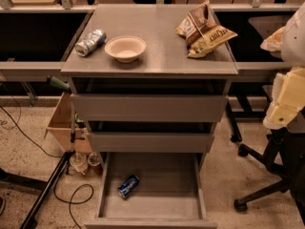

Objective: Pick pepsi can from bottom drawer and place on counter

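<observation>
The pepsi can [128,186] is dark blue with silver ends. It lies on its side on the floor of the open bottom drawer [162,202], in the left part. The counter [157,46] is the flat grey top of the drawer cabinet. My gripper [285,104] hangs at the right edge of the view, beside the cabinet at about the height of the upper drawers. It is well above and to the right of the can, and nothing shows in it.
On the counter lie a silver-grey can [90,42] at the left, a pale bowl [125,48] beside it and a chip bag [204,28] at the right. Two shallower drawers [148,108] stick out slightly. An office chair base [267,175] stands to the right, and a cardboard box [62,123] and cables to the left.
</observation>
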Controlling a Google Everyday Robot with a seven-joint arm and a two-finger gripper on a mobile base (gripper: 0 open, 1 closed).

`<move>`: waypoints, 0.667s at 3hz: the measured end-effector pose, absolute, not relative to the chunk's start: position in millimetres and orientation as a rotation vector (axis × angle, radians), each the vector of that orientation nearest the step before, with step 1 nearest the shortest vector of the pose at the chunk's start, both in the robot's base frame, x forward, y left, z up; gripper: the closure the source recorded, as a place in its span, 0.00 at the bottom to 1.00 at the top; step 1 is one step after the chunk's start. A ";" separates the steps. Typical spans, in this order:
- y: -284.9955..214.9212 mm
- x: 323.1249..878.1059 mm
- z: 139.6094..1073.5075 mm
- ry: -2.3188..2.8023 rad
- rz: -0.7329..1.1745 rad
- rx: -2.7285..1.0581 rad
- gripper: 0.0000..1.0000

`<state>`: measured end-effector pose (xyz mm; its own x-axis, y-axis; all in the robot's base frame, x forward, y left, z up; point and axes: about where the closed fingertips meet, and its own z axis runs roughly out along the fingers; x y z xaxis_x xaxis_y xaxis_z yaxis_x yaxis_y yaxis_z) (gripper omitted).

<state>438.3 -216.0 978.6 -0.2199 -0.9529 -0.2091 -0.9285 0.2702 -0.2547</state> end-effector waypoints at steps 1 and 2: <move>-216.0 438.4 978.5 2.225 -0.106 -1.720 0.00; -201.8 453.6 960.9 2.213 -0.028 -1.748 0.00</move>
